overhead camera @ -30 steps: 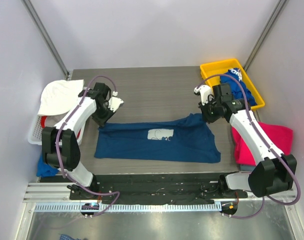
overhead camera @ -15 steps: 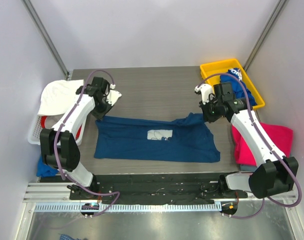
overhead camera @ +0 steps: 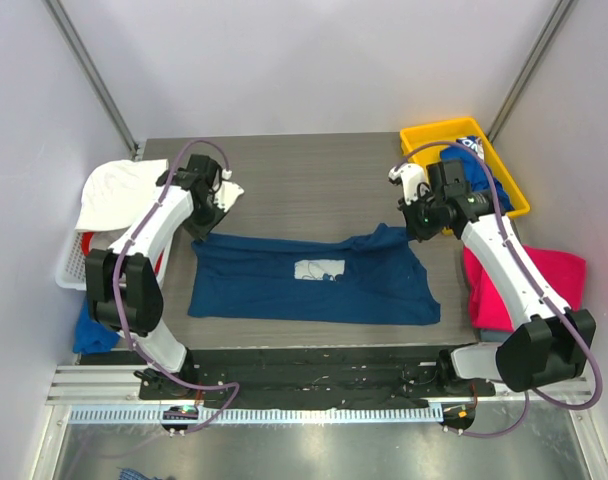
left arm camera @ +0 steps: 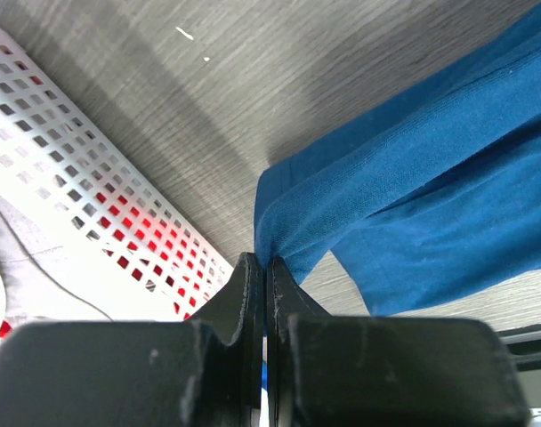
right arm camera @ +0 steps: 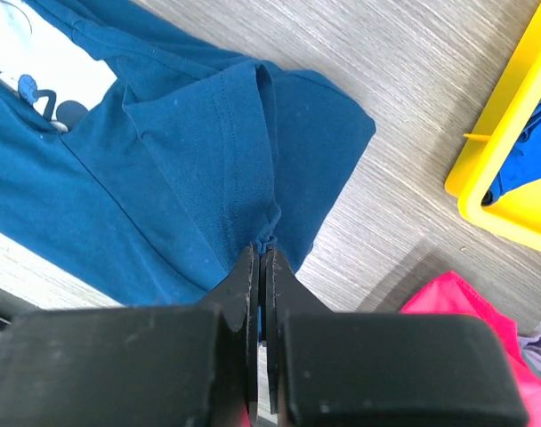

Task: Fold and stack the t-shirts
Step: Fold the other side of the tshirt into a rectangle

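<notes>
We see the navy t-shirt (overhead camera: 314, 285), a soft matte knit, spread lengthwise on the grey wood-grain table (overhead camera: 314, 180), its white print creased. Our left gripper (left arm camera: 266, 265) is clamped on the shirt's far-left corner, the cloth bunching into folds at the tips. Our right gripper (right arm camera: 261, 253) pinches the stitched hem at the far-right end. Compared with a second ago, the left gripper sits farther back and the shirt's far edge runs straighter.

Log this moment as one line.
phase: fold | left gripper: shut on navy t-shirt, left end | right gripper: shut on navy t-shirt, right end | shirt body: lying on table
</notes>
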`<action>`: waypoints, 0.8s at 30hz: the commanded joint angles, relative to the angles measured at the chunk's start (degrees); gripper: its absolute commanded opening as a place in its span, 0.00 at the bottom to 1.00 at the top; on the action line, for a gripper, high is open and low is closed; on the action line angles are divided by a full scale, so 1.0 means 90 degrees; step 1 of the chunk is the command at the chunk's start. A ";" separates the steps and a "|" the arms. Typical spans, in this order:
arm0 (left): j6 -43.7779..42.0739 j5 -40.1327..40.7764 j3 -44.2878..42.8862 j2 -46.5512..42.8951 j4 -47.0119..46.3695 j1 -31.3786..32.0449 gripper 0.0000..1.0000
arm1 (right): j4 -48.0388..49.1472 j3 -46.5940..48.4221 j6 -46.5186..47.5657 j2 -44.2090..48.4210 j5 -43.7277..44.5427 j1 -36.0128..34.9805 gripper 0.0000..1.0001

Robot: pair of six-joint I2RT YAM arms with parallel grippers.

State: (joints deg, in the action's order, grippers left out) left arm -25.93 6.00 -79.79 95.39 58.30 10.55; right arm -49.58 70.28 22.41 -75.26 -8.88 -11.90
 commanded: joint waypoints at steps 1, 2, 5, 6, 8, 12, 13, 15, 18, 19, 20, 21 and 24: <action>-0.0019 -0.0012 0.0183 -0.0287 0.0084 0.0000 0.00 | -0.0272 -0.0084 0.0156 0.0393 0.0011 -0.0035 0.01; -0.0029 -0.0012 0.0242 -0.0306 0.0084 0.0000 0.00 | -0.0330 -0.0142 0.0175 0.0500 0.0011 -0.0025 0.01; -0.0038 -0.0032 0.0476 -0.0365 0.0016 0.0000 0.00 | -0.0496 -0.0396 0.0253 0.0725 0.0011 -0.0025 0.01; -0.0019 -0.0051 0.0573 -0.0365 0.0016 0.0000 0.00 | -0.0506 -0.0571 0.0273 0.0774 0.0001 -0.0035 0.01; -0.0009 -0.0100 0.0662 -0.0326 -0.0013 0.0010 0.00 | -0.0536 -0.0777 0.0322 0.0862 -0.0028 -0.0025 0.01; 0.0059 -0.0227 0.0906 -0.0248 -0.0111 0.0010 0.00 | -0.0419 -0.1391 0.0361 0.1009 -0.0135 -0.0035 0.01; 0.0079 -0.0247 0.0926 -0.0200 -0.0101 0.0010 0.00 | -0.0361 -0.1422 0.0371 0.1000 -0.0107 -0.0035 0.01; 0.0118 -0.0295 0.0945 -0.0141 -0.0111 0.0020 0.00 | -0.0331 -0.1442 0.0371 0.0960 -0.0136 -0.0035 0.01; 0.0137 -0.0315 0.0936 -0.0043 -0.0062 0.0049 0.00 | -0.0380 -0.1451 0.0449 0.0834 -0.0165 -0.0045 0.01; 0.0147 -0.0305 0.0945 0.0015 -0.0072 0.0068 0.00 | -0.0370 -0.1461 0.0478 0.0775 -0.0155 -0.0045 0.01; 0.0147 -0.0305 0.0926 0.0054 -0.0053 0.0059 0.00 | -0.0379 -0.1471 0.0517 0.0765 -0.0165 -0.0045 0.01; 0.0147 -0.0305 0.0916 0.0084 -0.0033 0.0068 0.00 | -0.0399 -0.1481 0.0546 0.0746 -0.0165 -0.0045 0.01; 0.0157 -0.0344 0.0906 0.0221 0.0074 0.0098 0.00 | -0.0457 -0.1510 0.0653 0.0736 -0.0146 -0.0055 0.01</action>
State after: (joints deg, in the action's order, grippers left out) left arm -25.45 3.92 -71.26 96.09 58.11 10.98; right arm -53.65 56.66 26.28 -68.55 -9.78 -12.03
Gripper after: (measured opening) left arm 0.023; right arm 0.037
